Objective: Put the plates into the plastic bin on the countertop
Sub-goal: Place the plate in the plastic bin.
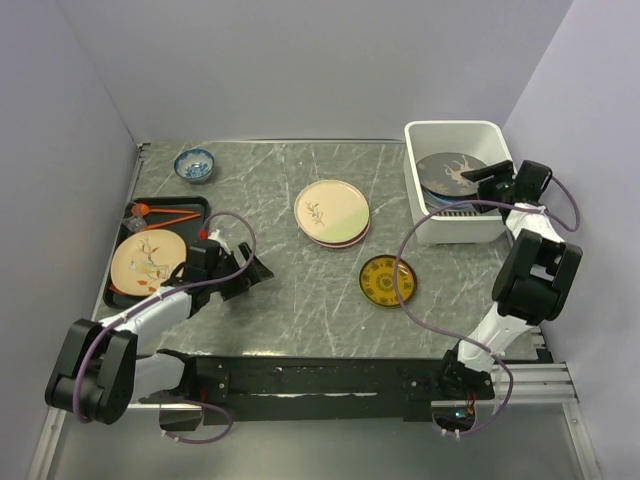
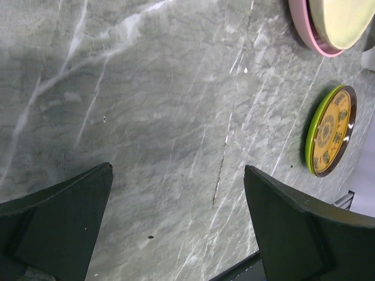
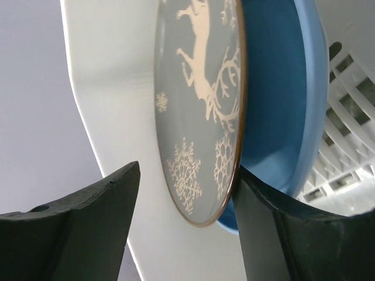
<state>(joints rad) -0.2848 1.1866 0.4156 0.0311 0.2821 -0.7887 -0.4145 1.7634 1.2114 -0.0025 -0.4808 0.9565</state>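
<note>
A grey reindeer plate (image 1: 450, 172) is seen inside the plastic bin (image 1: 420, 140), which is set at the far right corner of the tabletop (image 1: 280, 180). The plate is laid on a blue plate (image 3: 281, 88) and is tipped, its near edge raised above the blue one. Its near rim is framed by the right pincer (image 1: 478, 182), whose jaws are spread apart. In the right wrist view a clear gap is shown between one finger (image 3: 88, 222) and the rim, so the plate is released rather than clamped. Whether the other finger touches the blue plate cannot be told. Near the middle of the tabletop a cream sprig plate (image 1: 332, 208) is stacked on a pink plate (image 2: 304, 29). A small yellow-patterned plate (image 1: 387, 281) with a green rim is placed nearer the near edge, well apart from the stack. Along the left edge a black tray (image 1: 195, 205) is found, carrying a peach plate (image 1: 148, 262) with a plant design and some orange sticks (image 1: 165, 215). A blue-and-white bowl (image 1: 194, 164) is set near the far left corner. The left pincer (image 1: 255, 270) is held low beside the tray with its jaws fully parted, and only bare tabletop is seen between them.
</note>
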